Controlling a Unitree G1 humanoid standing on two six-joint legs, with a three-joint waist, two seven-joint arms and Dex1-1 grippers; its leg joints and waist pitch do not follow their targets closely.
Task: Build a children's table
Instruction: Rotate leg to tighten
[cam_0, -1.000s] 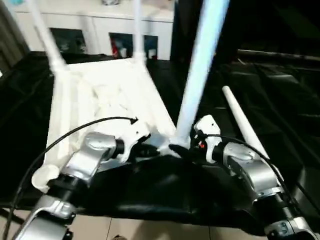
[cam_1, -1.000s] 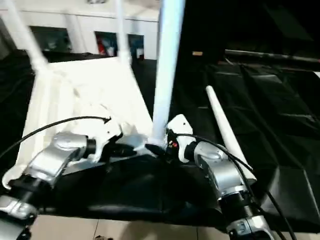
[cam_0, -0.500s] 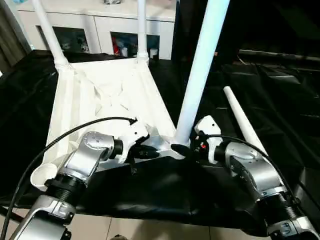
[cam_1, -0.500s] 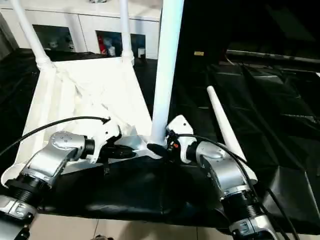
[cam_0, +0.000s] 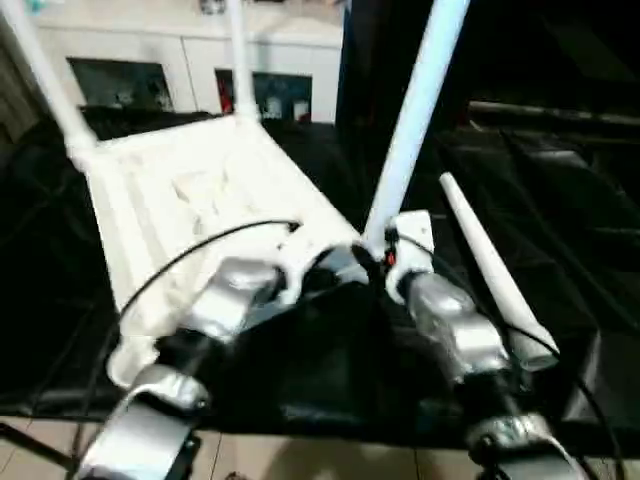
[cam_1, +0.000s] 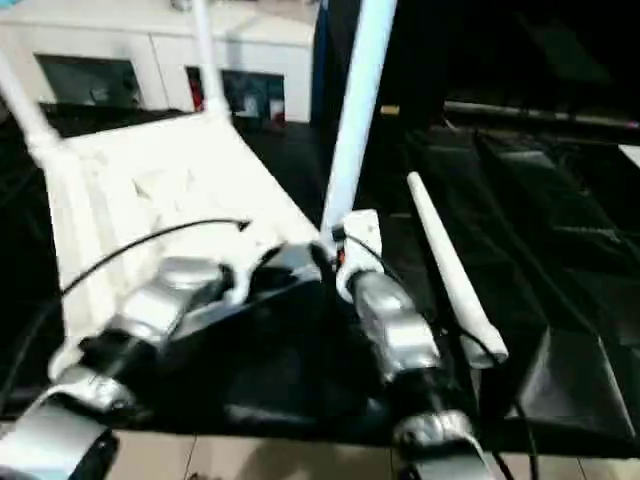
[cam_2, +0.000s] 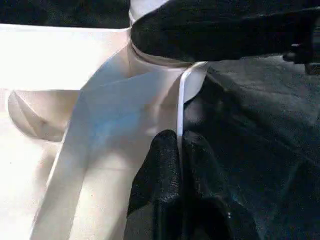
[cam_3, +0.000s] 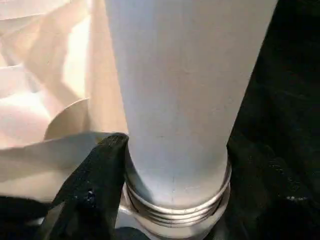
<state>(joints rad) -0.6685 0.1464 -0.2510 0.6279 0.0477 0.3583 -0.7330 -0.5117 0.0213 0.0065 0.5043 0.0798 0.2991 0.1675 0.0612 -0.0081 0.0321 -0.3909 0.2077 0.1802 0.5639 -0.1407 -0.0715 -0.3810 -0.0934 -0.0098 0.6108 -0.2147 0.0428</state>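
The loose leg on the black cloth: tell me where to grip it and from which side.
Grip the loose leg near its thick end, the end closer to the robot, coming down from above with the fingers across the tube. It lies flat on the black cloth, clear of the tabletop, with its top side bare. The right pincer is closer, though it is now around the upright leg.

White leg (cam_3: 180, 100) upright in socket (cam_3: 175, 212), black finger (cam_3: 97, 185) alongside.

Head views motion-blurred; wrist views sharp, evenly lit.
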